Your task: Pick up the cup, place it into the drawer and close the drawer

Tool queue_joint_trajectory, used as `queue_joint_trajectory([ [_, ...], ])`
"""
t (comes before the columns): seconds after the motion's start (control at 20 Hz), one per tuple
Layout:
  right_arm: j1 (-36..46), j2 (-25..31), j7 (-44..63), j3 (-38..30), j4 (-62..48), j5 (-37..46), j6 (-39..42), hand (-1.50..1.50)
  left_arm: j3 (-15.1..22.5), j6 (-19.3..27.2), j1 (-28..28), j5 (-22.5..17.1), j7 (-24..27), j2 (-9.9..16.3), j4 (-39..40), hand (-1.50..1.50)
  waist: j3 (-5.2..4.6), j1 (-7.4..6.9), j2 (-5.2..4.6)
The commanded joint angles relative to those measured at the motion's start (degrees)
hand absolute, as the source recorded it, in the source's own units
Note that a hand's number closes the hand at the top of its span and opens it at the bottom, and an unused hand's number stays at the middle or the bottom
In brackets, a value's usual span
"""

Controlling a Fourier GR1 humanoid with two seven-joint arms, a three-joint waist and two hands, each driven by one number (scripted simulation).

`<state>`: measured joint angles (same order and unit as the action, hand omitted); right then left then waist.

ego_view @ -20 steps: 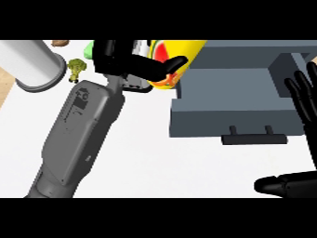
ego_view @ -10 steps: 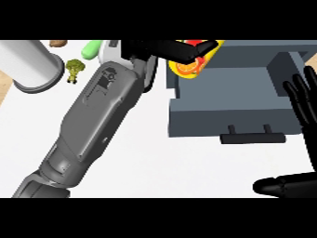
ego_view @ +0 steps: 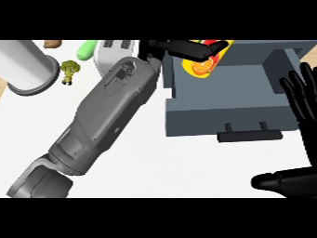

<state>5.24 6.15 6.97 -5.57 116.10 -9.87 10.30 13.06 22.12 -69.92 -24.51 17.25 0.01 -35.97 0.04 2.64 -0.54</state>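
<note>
We saw the left hand (ego_view: 182,48) at the upper middle of the frame with its black fingers curled round the yellow, red and orange cup (ego_view: 203,64), which sat above the back left corner of the open grey drawer (ego_view: 226,114). Our right hand (ego_view: 313,100) rested at the right edge of the frame, fingers straight and spread, holding nothing. In the upper left we noted a white cylinder (ego_view: 18,65), a small piece of broccoli beside it and a green vegetable (ego_view: 85,49) on the white counter (ego_view: 154,162).
</note>
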Motion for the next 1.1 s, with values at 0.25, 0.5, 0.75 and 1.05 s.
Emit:
queue_joint_trajectory([
  [0.25, 0.3, -2.6, -1.2, 3.6, 0.5, 2.4, -1.1, -1.50, 10.6, 1.8, -1.4, -6.1, 5.9, 0.0, 9.0, 1.50, 0.02, 1.85, -0.45],
  [0.5, 3.4, 1.1, -0.7, -0.9, -3.2, -2.7, 2.2, -1.50, 14.2, 1.7, -2.4, -8.7, 5.6, 0.0, 12.0, 1.50, 0.07, 2.76, -0.84],
  [0.75, 3.9, -0.3, 0.7, 1.1, -1.1, -0.8, 0.2, -1.50, 19.5, 4.8, -4.9, -8.5, 2.1, 0.0, 13.7, 1.50, 0.07, 3.56, -0.85],
  [1.05, 2.2, -1.5, -0.9, 1.9, -0.9, -2.7, 1.5, -1.50, 20.6, 6.7, -5.9, -10.6, 2.6, 0.0, 14.4, -1.50, 0.09, 4.84, -1.27],
])
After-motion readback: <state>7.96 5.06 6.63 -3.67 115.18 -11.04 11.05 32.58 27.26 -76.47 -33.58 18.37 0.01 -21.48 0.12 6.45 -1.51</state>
